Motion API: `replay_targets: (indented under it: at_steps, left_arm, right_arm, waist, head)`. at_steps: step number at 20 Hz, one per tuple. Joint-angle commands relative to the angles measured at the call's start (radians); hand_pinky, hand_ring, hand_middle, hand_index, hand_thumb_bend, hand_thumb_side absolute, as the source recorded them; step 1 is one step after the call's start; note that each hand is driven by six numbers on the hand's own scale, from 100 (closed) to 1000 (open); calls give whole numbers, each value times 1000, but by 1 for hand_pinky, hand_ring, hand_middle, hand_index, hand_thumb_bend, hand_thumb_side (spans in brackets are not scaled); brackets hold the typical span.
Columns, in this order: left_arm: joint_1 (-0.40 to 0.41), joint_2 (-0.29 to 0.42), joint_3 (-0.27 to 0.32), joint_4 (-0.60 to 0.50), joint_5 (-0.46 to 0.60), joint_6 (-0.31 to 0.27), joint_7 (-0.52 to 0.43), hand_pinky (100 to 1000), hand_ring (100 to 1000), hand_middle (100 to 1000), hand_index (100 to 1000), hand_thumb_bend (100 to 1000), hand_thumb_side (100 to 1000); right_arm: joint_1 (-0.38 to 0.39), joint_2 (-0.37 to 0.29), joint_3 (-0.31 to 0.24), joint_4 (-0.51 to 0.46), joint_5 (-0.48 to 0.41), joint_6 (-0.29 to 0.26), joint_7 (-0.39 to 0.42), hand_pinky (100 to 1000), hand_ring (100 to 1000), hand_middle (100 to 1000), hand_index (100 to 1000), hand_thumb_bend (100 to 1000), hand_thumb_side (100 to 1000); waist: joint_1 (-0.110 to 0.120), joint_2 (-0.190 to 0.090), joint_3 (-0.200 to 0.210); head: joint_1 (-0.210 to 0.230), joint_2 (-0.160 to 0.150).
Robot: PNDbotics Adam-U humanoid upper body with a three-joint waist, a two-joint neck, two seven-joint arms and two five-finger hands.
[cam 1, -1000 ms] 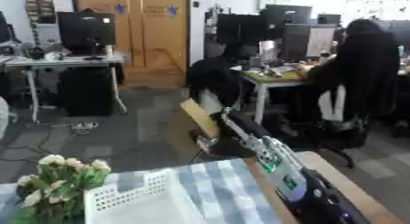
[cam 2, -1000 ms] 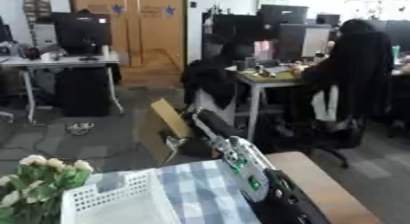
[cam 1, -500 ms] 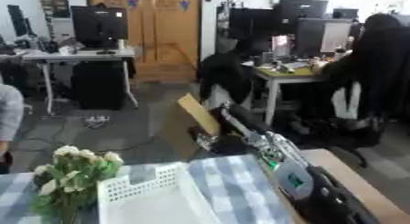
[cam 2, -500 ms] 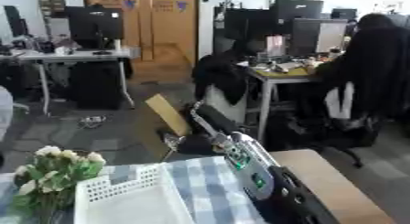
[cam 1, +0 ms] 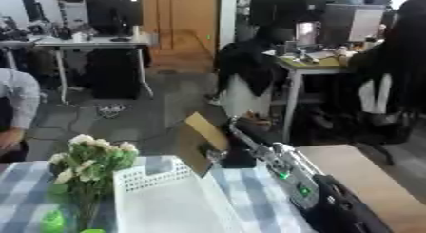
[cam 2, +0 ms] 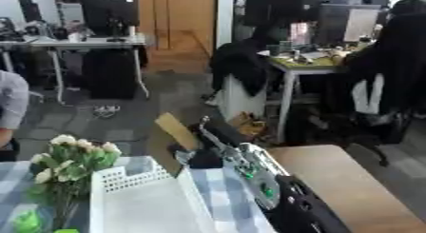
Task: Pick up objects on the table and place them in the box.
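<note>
My right arm [cam 1: 291, 179] reaches from the lower right toward the table's far edge. Its dark hand [cam 1: 226, 157] is blurred and sits just beyond the far right corner of the white slatted box [cam 1: 158, 177]. A flat brown cardboard piece [cam 1: 202, 140] stands tilted at the hand, above that corner, and the hand appears shut on it. The inside of the box [cam 2: 141, 208] looks white, with nothing I can make out in it. My left hand shows in no view.
A bunch of white flowers [cam 1: 87, 160] stands left of the box on the blue checked cloth [cam 1: 249, 203]. Something green [cam 1: 52, 222] lies at the lower left. Bare wooden tabletop [cam 2: 341, 184] runs right of my arm. A seated person's sleeve [cam 1: 16, 94] shows at the left edge.
The whole picture has shifted, so the camera has moved: flowers and box now sit further right. My right arm with the cardboard piece has come nearer the box.
</note>
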Motion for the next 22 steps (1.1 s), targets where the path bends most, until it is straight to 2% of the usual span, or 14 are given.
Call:
replay_targets:
  at_steps: [1, 8, 17, 18, 19, 20, 21, 22]
  left_arm:
    - [-26, -6, 1, -13, -1, -5, 1, 779, 963, 891, 989, 100, 780]
    - [-32, -9, -1, -13, -2, -6, -1, 779, 963, 890, 989, 100, 778]
    - [-39, -14, -3, -13, 0, -8, -5, 779, 963, 890, 989, 100, 775]
    - [-39, -15, -4, -13, 1, -9, -5, 779, 962, 890, 989, 100, 774]
    - [-40, -16, -4, -13, 1, -9, -5, 779, 962, 890, 989, 100, 774]
    - [-40, -17, -4, -13, 2, -9, -6, 779, 963, 890, 989, 100, 774]
    - [-40, -17, -5, -13, 2, -9, -6, 779, 963, 890, 989, 100, 774]
    - [-41, -18, -5, -13, 2, -9, -7, 779, 963, 890, 990, 100, 773]
  right_arm:
    - [-15, -7, -2, 19, 30, -22, -8, 475, 314, 118, 337, 100, 598]
    - [-14, 2, 11, 74, 83, -62, -27, 482, 317, 120, 338, 100, 608]
    - [-27, 11, 21, 109, 99, -117, -40, 517, 355, 138, 345, 100, 634]
    - [-31, 13, 23, 108, 94, -129, -43, 551, 394, 159, 352, 100, 673]
    - [-34, 14, 25, 109, 85, -141, -44, 551, 394, 159, 352, 100, 673]
    - [-37, 15, 29, 109, 75, -160, -42, 604, 445, 200, 391, 100, 692]
    - [-38, 15, 30, 111, 67, -175, -38, 617, 457, 212, 402, 100, 699]
    - [-40, 16, 34, 112, 61, -194, -30, 679, 538, 322, 482, 100, 793]
  waist:
    - [-7, 9, 3]
    - [-6, 18, 10]
    - [-11, 24, 20]
    - [-12, 25, 22]
    - [-13, 25, 23]
    - [-13, 25, 25]
    - [-13, 25, 25]
    - [-14, 25, 27]
  head:
    - [-8, 8]
    - [-20, 9]
    - [-24, 1]
    - [-27, -3]
    - [-28, -5]
    - [-29, -5]
    - [-29, -5]
    - [-30, -6]
